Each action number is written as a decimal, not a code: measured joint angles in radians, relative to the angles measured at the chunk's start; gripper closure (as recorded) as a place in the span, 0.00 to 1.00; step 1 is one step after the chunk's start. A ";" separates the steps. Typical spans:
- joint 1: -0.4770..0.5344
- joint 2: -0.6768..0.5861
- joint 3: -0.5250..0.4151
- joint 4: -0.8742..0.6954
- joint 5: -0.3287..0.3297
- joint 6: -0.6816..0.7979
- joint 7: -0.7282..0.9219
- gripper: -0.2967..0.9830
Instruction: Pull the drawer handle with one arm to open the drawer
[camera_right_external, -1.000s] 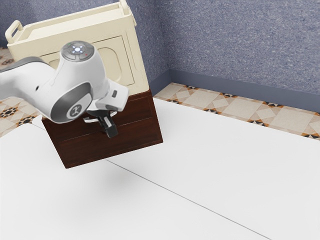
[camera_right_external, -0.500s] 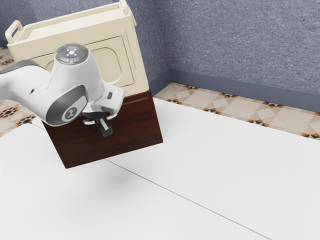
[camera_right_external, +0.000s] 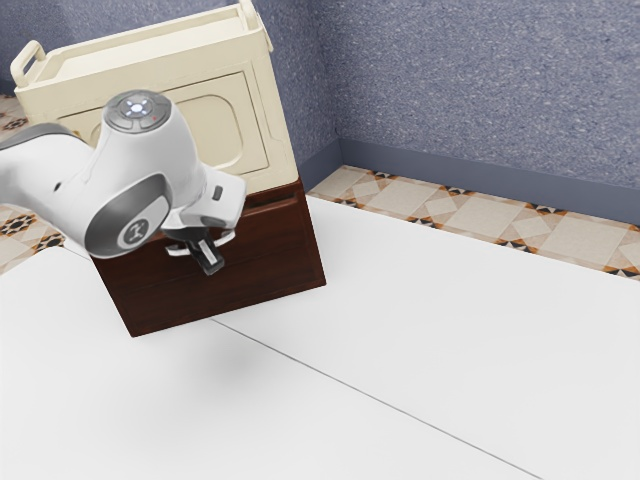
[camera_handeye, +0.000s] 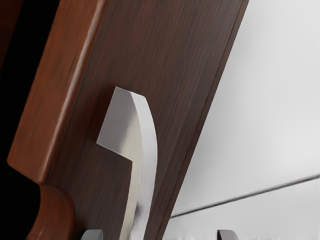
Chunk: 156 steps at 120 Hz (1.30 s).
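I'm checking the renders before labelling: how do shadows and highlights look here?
Exterior view: a soft, faint shadow lies on the bright white tabletop below the dark brown wooden cabinet. Wrist view: the curved silver metal handle has a bright outer edge and a dark patch lower down; the gap beside the reddish-brown wooden rim is almost black.

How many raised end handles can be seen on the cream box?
2. One end handle is toward the exterior view's left, the other end handle toward the exterior view's right.
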 joint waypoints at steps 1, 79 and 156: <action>-0.001 -0.001 0.000 -0.001 0.000 0.000 -0.001 0.60; -0.026 -0.106 0.002 -0.102 -0.004 -0.002 -0.027 0.67; -0.053 -0.180 -0.007 -0.176 -0.007 -0.005 -0.075 0.64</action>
